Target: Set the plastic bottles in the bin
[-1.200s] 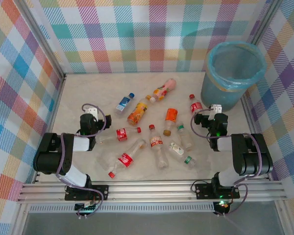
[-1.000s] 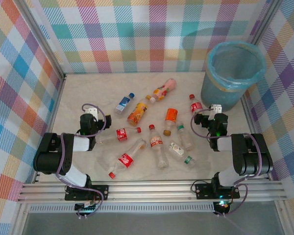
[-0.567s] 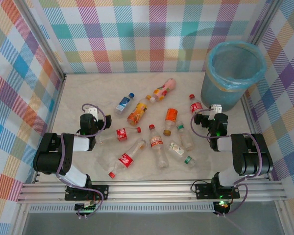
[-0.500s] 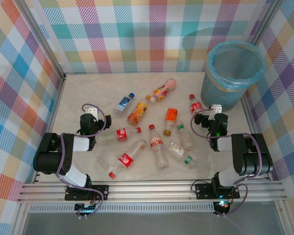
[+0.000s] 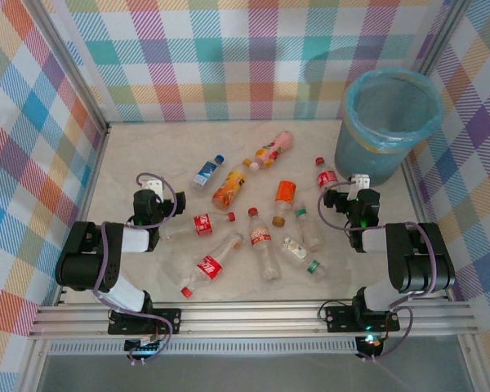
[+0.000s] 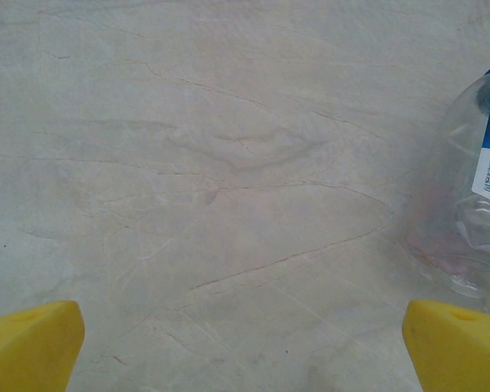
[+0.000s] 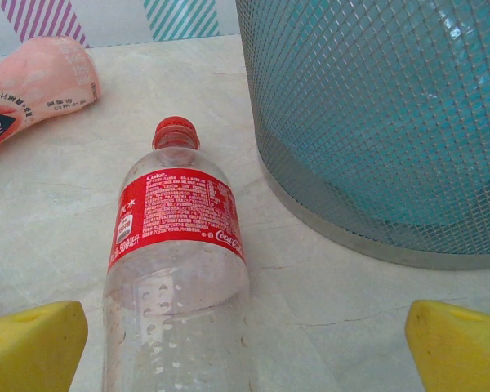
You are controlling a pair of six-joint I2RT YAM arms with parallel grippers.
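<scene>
red-labelled bottle [image 7: 177, 220] was found lengthwise between right gripper [image 7: 245, 351] parted jaws, cap away; left gripper [image 6: 245, 347] jaws parted too.

The bin [image 5: 367, 159] stands in the table's [image 5: 147, 155] far right corner. The plastic bottles [image 5: 261, 237] lie scattered on their sides across the table's middle, left of the bin; the nearest bottle [image 7: 175, 220] lies just beside its wall.

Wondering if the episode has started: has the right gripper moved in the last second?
No. In the top view the right gripper stays just short of the bin, jaws open.
</scene>
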